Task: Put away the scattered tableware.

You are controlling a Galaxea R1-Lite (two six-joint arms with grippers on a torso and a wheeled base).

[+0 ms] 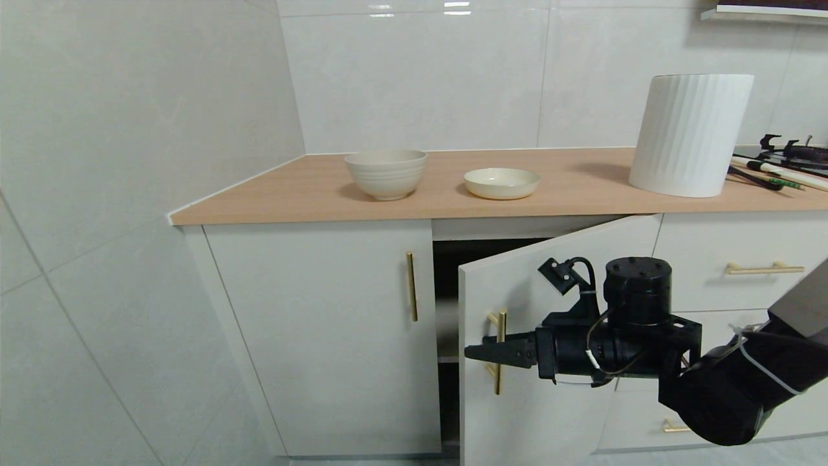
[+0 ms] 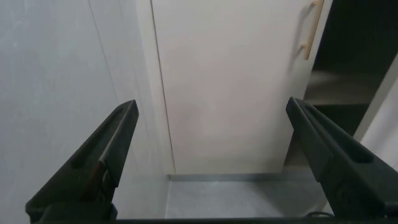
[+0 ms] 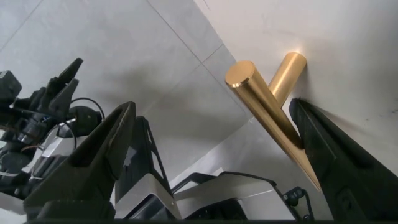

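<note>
- Sitting on the wooden countertop (image 1: 582,194), a cream ribbed bowl (image 1: 386,173) and a shallow cream dish (image 1: 501,183) stand upright side by side, near one another but not touching; the bowl is the one nearer the tiled side wall (image 1: 129,116) on the robot's left.
- Both pieces are well above the right gripper (image 1: 475,353) and well apart from it; in the head view the dish lies almost straight over the gripper's tips, the bowl farther toward the robot's left.
- The right gripper is level in front of the ajar cabinet door (image 1: 537,291), at the height of that door's gold handle (image 1: 498,321); its jaws are spread wide, with the handle's bar lying between them, close against one finger (image 3: 348,174) and clear of the other; they are not clamped on it.
- The left gripper (image 2: 211,106) is low down, facing the closed cabinet door (image 2: 230,81) and the strip of floor (image 2: 236,193) at its foot; its jaws are wide apart with nothing between them.
- The closed cabinet door carries its own upright handle (image 1: 411,286), just beside the dark gap where the ajar cabinet door stands out from the frame; a shelf (image 2: 345,81) shows inside that gap.
- Farther along the countertop on the robot's right stands a tall white ribbed container (image 1: 691,134); beyond it lie some long utensils (image 1: 776,173), too small to tell apart.
- Below the container is a drawer front (image 1: 724,246) with a bar handle (image 1: 763,267).
</note>
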